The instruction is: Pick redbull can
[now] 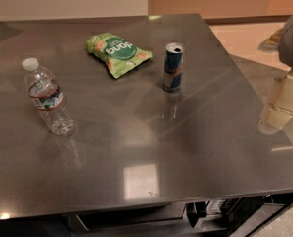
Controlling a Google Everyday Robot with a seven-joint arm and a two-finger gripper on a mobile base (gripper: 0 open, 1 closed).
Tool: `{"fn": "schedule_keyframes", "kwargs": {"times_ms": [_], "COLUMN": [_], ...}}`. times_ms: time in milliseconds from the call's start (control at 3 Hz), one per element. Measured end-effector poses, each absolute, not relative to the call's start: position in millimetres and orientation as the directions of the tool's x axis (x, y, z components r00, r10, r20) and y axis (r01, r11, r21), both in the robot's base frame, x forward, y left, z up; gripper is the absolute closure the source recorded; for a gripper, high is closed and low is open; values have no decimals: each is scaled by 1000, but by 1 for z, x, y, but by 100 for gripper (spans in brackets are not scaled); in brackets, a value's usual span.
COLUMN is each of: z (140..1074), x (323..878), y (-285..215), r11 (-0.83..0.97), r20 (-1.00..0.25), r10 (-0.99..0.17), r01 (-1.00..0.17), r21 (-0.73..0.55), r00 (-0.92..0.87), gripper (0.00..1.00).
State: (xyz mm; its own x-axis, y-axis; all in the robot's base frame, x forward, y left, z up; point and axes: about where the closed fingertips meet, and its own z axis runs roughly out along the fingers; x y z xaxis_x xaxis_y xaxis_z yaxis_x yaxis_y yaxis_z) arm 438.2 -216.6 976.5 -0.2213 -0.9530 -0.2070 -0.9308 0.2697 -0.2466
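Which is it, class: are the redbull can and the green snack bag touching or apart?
Apart. The camera view shows bare table between the redbull can and the green snack bag. The gripper is at the picture's right edge, clear of both.

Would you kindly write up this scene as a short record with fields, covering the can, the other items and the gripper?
surface: dark glossy table
target: redbull can, upright, right of centre, nothing touching it
bag: green snack bag, lying flat, left of the can, apart from it
bottle: water bottle, white cap, standing near the left edge
gripper: gripper, at the table's right edge, well right of the can, holding nothing
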Motion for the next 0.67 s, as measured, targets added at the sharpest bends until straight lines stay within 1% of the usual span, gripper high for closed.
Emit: {"fn": "schedule_keyframes", "kwargs": {"times_ms": [333, 667], "z": [976, 968], "x": [438, 465], "y": [-217, -211], "r11": [270, 291], "r20": [-207, -258], "r10": [-953, -938], "r01": [-931, -931], "r21": [-247, -218], "r00": [-221, -233], "gripper": [0, 0]}}
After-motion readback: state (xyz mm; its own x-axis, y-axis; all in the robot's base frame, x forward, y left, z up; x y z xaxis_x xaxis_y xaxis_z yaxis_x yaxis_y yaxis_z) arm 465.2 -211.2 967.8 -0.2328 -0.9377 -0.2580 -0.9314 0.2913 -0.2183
